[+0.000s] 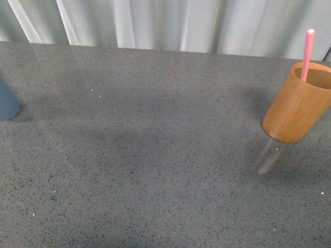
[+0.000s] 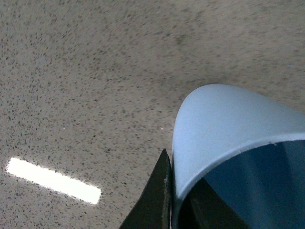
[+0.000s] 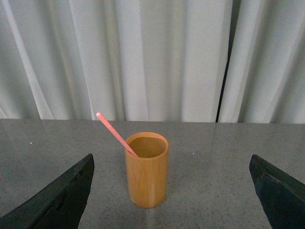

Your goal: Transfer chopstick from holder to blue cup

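Item: pink chopstick [image 1: 308,51], one piece, standing in a cylindrical wooden holder [image 1: 299,103] at the right side of the grey speckled table [image 1: 155,155]. Its long axis is steep. The lower end is hidden inside the holder and the upper end juts above the rim and leans on it. Destination: blue cup [image 1: 8,101], at the far left edge of the table, well apart from the holder. Right hand [image 3: 171,160]: released, fingers spread wide and empty. The holder lies straight ahead between their lines and is not touched. This is judged the nearer arm for the pick, which calls for an approach from above along the chopstick's lean. Left hand [image 2: 177,191]: one dark finger [image 2: 155,200] lies against the cup's outer wall; the hand is clenched on that wall. Backdrop: white curtain [image 1: 181,20].
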Robot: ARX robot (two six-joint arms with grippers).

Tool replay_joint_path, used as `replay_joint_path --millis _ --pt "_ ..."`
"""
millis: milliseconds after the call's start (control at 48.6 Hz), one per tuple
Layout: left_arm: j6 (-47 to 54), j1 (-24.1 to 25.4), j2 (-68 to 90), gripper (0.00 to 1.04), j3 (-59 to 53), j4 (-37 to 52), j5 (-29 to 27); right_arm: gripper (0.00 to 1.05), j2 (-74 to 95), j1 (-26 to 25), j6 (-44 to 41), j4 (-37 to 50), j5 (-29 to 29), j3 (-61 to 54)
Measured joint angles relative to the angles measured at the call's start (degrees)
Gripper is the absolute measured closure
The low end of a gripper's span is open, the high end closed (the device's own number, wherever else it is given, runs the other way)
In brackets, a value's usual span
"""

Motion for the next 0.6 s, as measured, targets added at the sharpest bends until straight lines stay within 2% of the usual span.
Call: replay_joint_path --millis 164,370,473,596 --pt "0.2 -5.9 -7.0 1.01 0.0 -3.6 0.6 0.1 0.0 0.0 0.0 0.0 0.0 0.0" --pt "0.3 -17.7 -14.7 1.01 0.4 -10.2 0.4 0.1 0.0 0.0 0.0 0.0 0.0 0.0" --pt "-0.4 -21.7 -15.4 1.01 0.4 -11.3 0.4 0.1 0.0 0.0 0.0 0.0 0.0 0.0" --pt "-3.8 -28.8 -14.2 1.01 0.4 -11.4 0.4 0.1 0.0 0.0 0.0 0.0 0.0 0.0"
